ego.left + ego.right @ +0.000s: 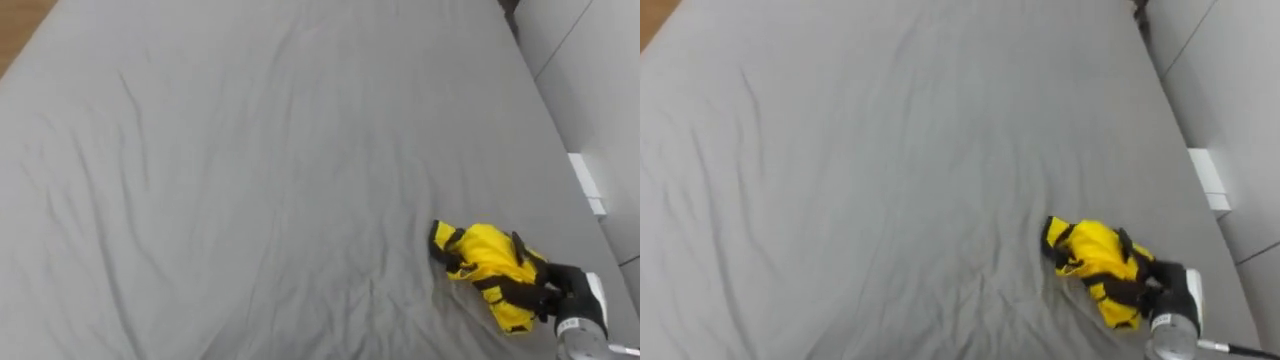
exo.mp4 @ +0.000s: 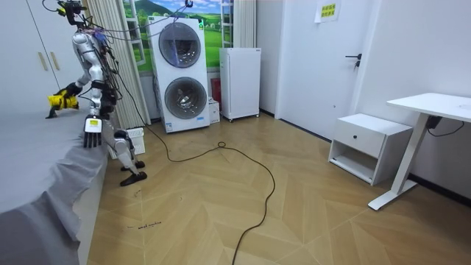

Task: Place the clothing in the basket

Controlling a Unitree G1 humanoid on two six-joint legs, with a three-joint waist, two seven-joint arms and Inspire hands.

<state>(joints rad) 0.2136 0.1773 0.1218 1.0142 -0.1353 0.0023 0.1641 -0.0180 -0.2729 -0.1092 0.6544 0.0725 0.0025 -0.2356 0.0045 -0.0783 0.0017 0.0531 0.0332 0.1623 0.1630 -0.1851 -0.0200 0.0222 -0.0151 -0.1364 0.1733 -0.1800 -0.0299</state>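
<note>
The yellow garment [image 1: 490, 262] is a small, crumpled bundle of smooth, slightly glossy fabric with black straps and trim. It sits near the bed's [image 1: 250, 180] right edge, low in the eye views. I cannot tell whether it rests on the sheet or hangs just above it.

The right robot hand [image 1: 562, 290] comes in from the lower right. Its dark fingers are curled tightly into the yellow cloth, gripping one end of the bundle. In the room view, the left robot hand [image 2: 92, 125] hangs at the robot's side beside the bed's edge, with its fingers relaxed, pointing down and holding nothing.

The bed is covered by a matte grey sheet with long soft creases, and the sheet drapes over the mattress edge towards the floor. The robot stands upright against the bedside. Behind it are two stacked white washing machines [image 2: 184, 73] with round doors and a low white cabinet [image 2: 240, 82]. The floor [image 2: 294, 206] is pale wooden herringbone.
</note>
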